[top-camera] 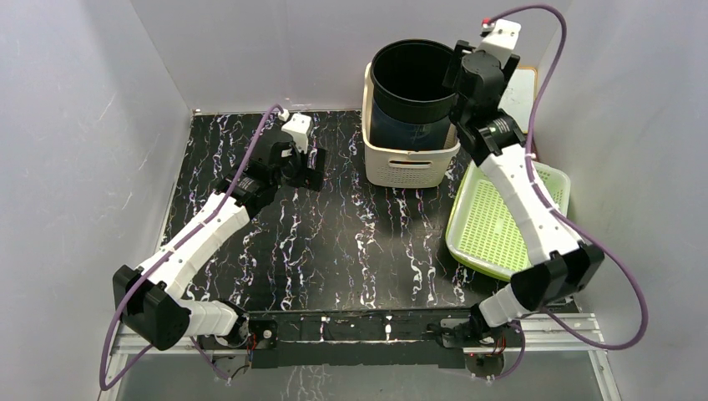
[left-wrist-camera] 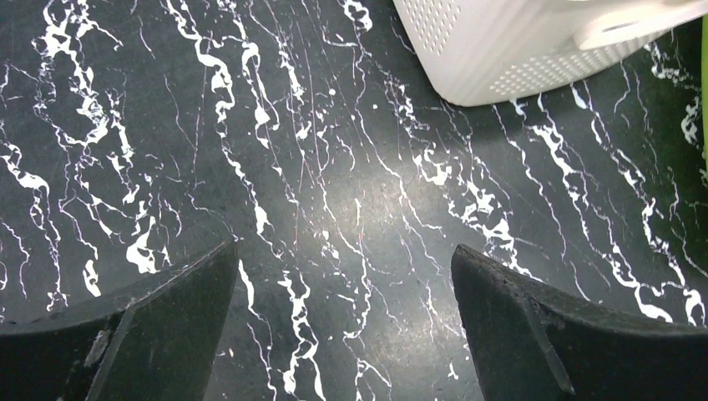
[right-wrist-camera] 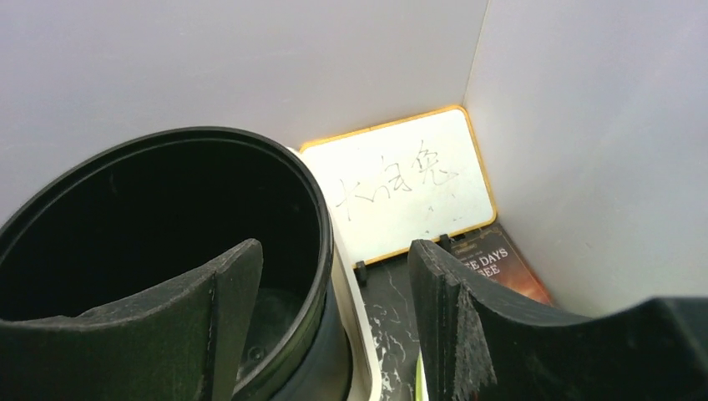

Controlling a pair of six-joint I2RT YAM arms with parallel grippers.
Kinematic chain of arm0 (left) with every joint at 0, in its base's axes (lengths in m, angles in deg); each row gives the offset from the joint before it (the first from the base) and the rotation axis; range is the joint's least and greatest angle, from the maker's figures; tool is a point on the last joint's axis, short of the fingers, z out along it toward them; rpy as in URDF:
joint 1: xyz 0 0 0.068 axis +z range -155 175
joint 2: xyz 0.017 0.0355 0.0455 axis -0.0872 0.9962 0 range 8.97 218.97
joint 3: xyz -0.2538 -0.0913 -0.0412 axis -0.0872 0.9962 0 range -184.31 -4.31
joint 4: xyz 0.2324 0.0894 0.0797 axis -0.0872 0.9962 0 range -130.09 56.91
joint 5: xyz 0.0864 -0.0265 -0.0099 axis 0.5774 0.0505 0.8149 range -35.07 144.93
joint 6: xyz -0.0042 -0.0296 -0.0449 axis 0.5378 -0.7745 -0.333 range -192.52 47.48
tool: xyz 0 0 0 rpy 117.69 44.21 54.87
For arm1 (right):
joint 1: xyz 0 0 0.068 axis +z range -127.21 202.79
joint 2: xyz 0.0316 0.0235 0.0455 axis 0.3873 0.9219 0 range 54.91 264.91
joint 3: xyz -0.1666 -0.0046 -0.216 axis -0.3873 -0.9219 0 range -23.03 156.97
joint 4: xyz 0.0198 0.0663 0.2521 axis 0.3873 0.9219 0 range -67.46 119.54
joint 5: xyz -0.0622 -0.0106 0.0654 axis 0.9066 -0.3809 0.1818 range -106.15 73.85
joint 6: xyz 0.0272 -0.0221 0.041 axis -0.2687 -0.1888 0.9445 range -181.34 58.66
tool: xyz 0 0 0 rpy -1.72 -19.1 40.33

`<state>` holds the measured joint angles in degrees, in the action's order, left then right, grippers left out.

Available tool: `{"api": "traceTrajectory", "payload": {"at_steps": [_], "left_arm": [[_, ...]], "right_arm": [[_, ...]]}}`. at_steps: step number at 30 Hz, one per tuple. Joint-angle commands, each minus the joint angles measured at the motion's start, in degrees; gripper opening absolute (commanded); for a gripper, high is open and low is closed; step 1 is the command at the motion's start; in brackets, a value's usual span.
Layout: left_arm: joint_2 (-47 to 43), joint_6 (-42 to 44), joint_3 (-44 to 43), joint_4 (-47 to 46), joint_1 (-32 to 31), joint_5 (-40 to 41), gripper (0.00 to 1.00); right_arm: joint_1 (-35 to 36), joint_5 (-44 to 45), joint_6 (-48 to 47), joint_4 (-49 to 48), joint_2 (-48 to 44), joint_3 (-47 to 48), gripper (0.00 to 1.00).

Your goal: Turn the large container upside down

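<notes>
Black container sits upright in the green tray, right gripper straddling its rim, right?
No. The black container stands in the white basket, not the green tray, as the top external view shows. The right gripper does straddle its rim.

A black worktop (top-camera: 334, 242) veined with white, marble-like streaks is enclosed by pale walls on three sides. A white perforated plastic basket (top-camera: 409, 163) is set on it at the far edge, right of centre. A lime-green perforated plastic tray (top-camera: 493, 225) is placed along the right edge, its far corner just beside the basket's near right corner; whether it lies flat cannot be told. In the far right corner, to the right of the basket, a white board with an orange frame (right-wrist-camera: 409, 188) is seen, marked with dark handwriting. A dark printed cover bearing the word "DAYS" (right-wrist-camera: 501, 259) is laid against the board's near edge.
</notes>
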<state>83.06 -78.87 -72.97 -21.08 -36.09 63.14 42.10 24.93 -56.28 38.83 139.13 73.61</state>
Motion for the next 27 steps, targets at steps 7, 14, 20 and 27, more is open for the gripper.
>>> {"api": "traceTrajectory", "payload": {"at_steps": [7,14,20,27], "left_arm": [[-0.91,3.06,-3.53,6.61,-0.28,-2.62,0.98],[-1.93,3.16,-2.44,5.86,-0.27,-2.86,0.98],[-1.67,3.22,-2.23,5.79,-0.28,-2.94,0.98],[-1.91,3.01,-1.31,5.30,-0.23,-2.97,0.98]], "right_arm": [[-7.21,-4.41,5.89,25.40,20.47,27.99,0.63],[-13.53,-17.67,11.18,28.69,22.96,28.87,0.63],[-14.21,-22.63,11.42,25.15,20.75,23.29,0.58],[-14.26,-27.19,10.92,24.67,20.94,23.15,0.37]]}}
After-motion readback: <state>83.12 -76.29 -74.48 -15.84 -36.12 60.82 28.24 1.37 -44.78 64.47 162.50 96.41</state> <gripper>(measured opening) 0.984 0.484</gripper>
